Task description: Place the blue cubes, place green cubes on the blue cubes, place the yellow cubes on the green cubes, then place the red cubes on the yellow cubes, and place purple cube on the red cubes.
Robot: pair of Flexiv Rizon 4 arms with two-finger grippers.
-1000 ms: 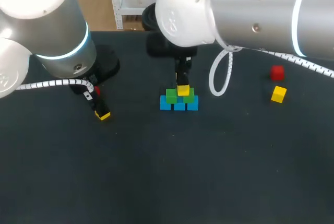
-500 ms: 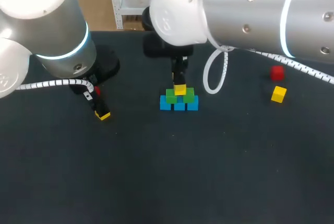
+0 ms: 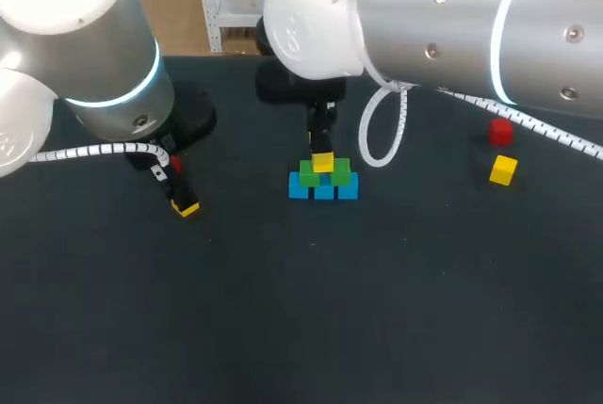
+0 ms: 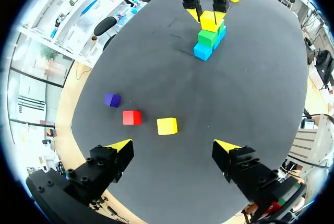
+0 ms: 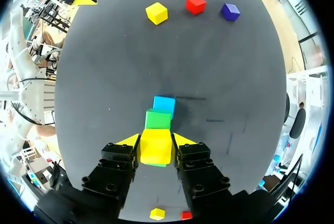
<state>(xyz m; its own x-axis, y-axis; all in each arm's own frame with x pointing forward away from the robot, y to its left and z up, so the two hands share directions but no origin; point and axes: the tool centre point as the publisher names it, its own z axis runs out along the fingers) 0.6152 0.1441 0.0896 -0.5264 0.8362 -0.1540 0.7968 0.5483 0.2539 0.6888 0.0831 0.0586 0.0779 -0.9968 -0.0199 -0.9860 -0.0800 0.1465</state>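
Dark tabletop (image 3: 396,310) carries a small pyramid near its middle: three blue cubes (image 3: 323,191) in a row, with two green cubes (image 3: 308,178) resting on them. The right gripper (image 5: 156,139) is clenched on the held yellow cube (image 5: 156,150), one finger on each of two opposite faces, and holds it at the top of the pile, over the seam between the two green ones. Whether its underside already touches them cannot be told. That middle spot looks chosen so the cube bears on both green cubes at once.

A cube has no long axis of its own, but the held one is upright and squared with the pile. The blue row's long axis runs across the head view and straight ahead of the right gripper, so the fingers close across the row and stay off the neighbouring cubes.

The left gripper (image 4: 173,145) hangs released, fingers wide apart, low over the table's left side with the loose yellow cube (image 4: 167,126) just ahead of it, a red cube (image 4: 131,117) beside that and the purple cube (image 4: 111,99) a little further off. It seems parked over the next pieces. Well apart on the right lie the far red cube (image 3: 500,130) and far yellow cube (image 3: 503,169).
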